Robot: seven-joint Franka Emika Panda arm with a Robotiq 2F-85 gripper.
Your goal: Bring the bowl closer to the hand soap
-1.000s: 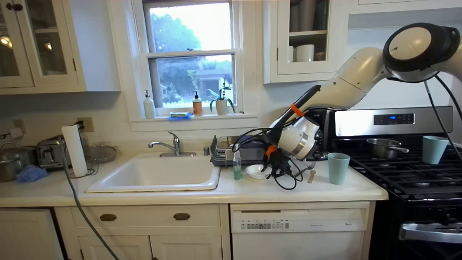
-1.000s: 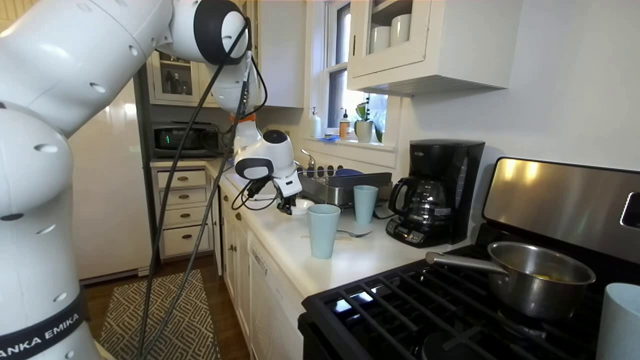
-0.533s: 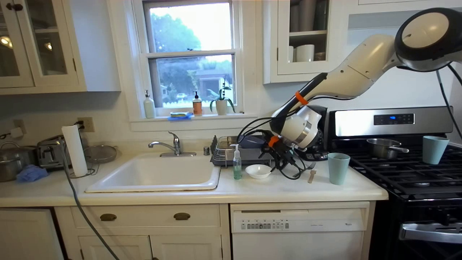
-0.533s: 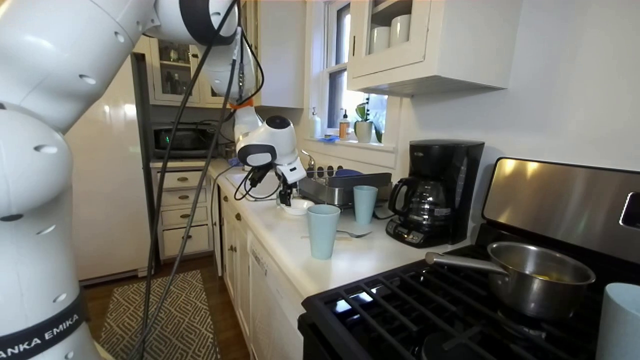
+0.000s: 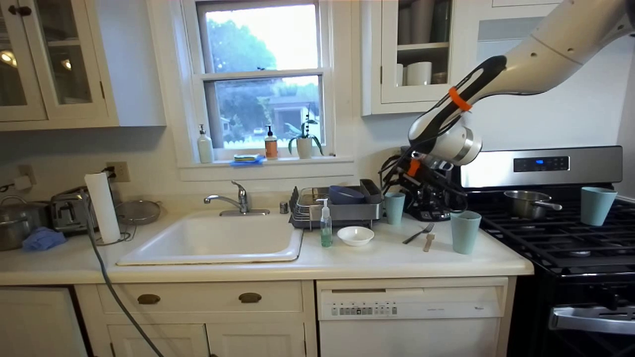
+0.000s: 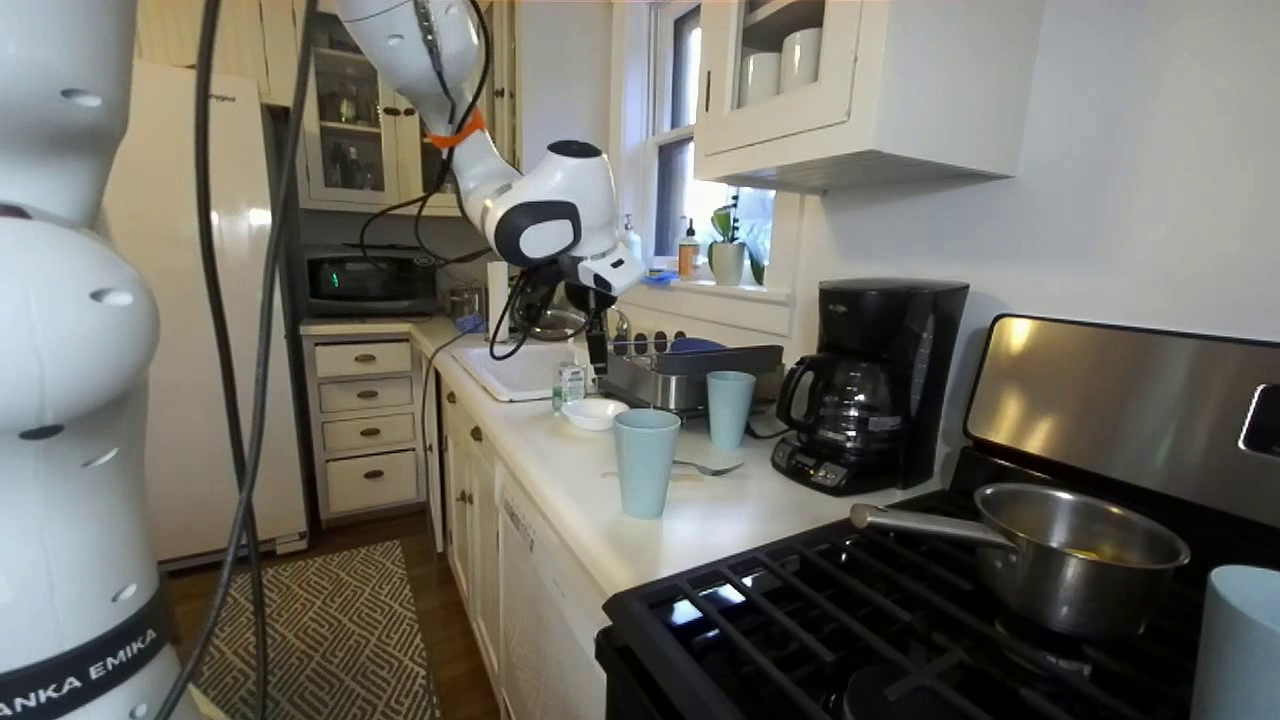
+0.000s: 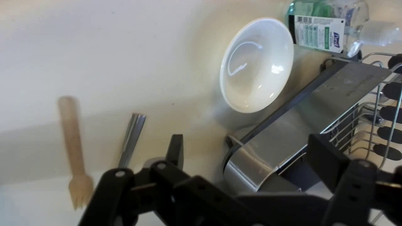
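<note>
Bowl [image 7: 256,67] sat upright on ctr [image 5: 377,261], just beside hand soap [image 5: 325,229], w/ slim gap btwn. Gripper [image 7: 246,152] hung in air above ctr, apart from bowl, fingers spread wide. Dish rack [image 5: 347,213] stood nr both, on wall side. Metal fork [image 7: 131,140] & wooden fork [image 7: 74,150] lay on ctr, other side of bowl from soap. Teal cup [image 5: 395,209] stood by rack's end, nr coffee maker [image 6: 885,325]; 2nd cup [image 5: 465,233] stood toward stove [image 5: 488,171] end of ctr. Pot [image 6: 1085,570] & 3rd cup [image 5: 597,207] were on stove. Orange bottle [image 5: 271,146] stood on windowsill [image 5: 342,159].
</note>
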